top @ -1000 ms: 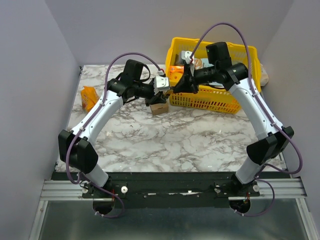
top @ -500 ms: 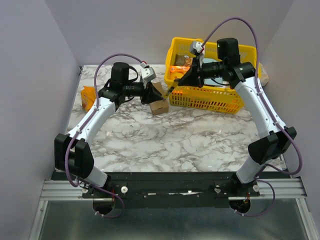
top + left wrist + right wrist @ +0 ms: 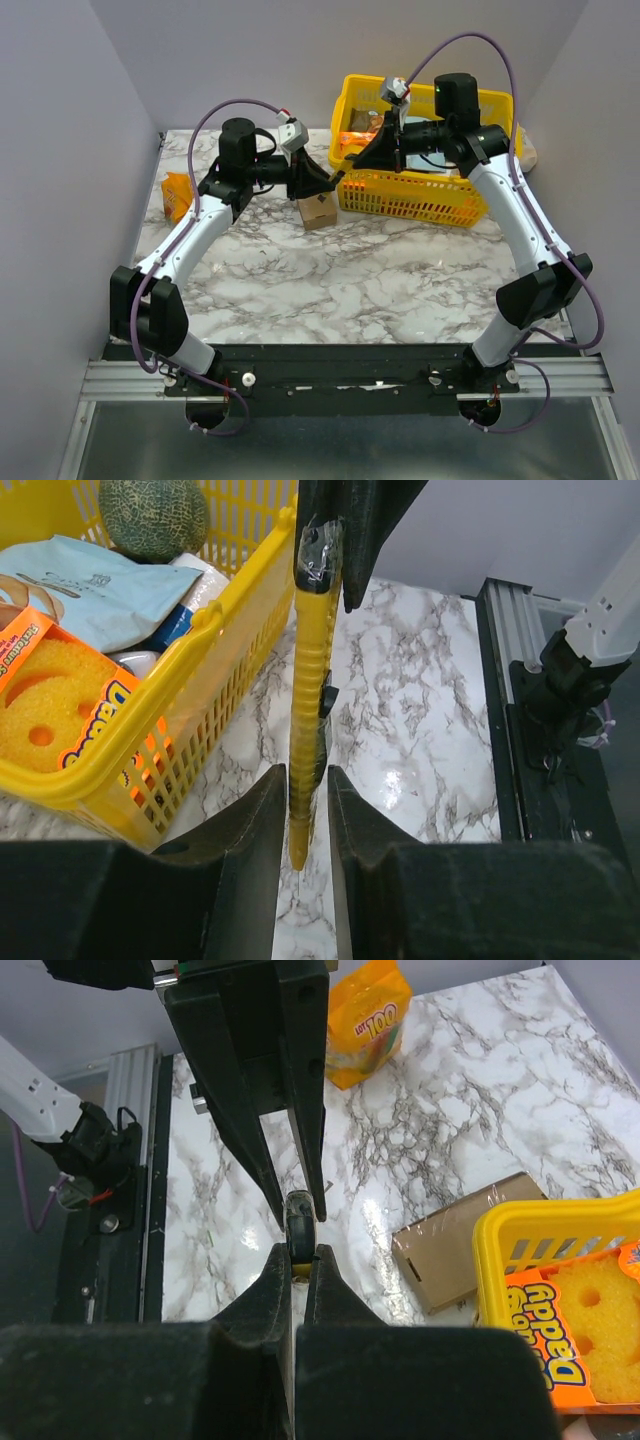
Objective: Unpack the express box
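The express box point(image 3: 318, 210) is a small brown carton on the marble table, just left of the yellow basket; it also shows in the right wrist view point(image 3: 455, 1245). A yellow utility knife point(image 3: 338, 180) hangs in the air above it, between both grippers. My right gripper point(image 3: 357, 162) is shut on one end of the knife point(image 3: 301, 1222). My left gripper point(image 3: 324, 182) has its fingers slightly open on either side of the other end point(image 3: 308, 680). The box is out of the left wrist view.
The yellow mesh basket point(image 3: 430, 205) stands at the back right and holds an orange sponge pack point(image 3: 50, 700), a blue pouch point(image 3: 90, 590) and a melon point(image 3: 150, 515). An orange snack packet point(image 3: 178, 195) lies at the far left.
My left gripper rose a little and opened slightly at the tip of the knife. My right gripper rose slightly with the knife. The box has not moved.
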